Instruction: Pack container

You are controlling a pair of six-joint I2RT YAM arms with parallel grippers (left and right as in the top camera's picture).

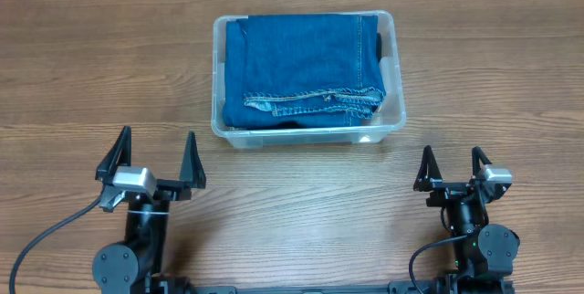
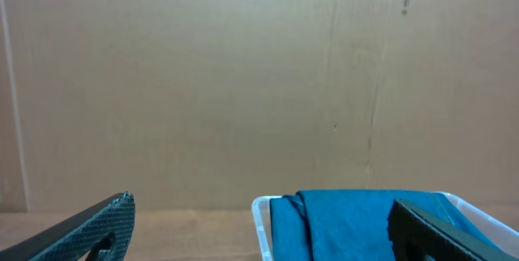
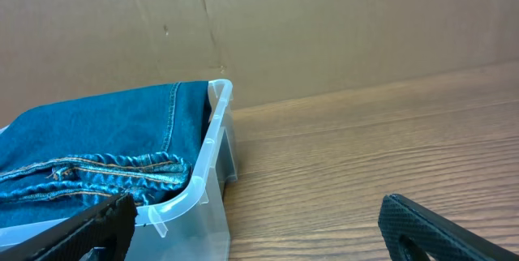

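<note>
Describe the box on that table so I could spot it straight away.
On the wooden table, look to the middle, toward the far edge. The container sits there: a see-through plastic bin with rounded corners. Folded blue jeans fill it, the only blue in sight.

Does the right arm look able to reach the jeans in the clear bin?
Probably yes: the right hand stands open, nothing stands between it and the container, and the jeans lie uncovered, with no lid.

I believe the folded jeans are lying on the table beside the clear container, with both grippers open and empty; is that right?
Not quite: the overhead view shows the folded jeans inside the container, not beside it. The left gripper and right gripper are indeed open and empty.
</note>
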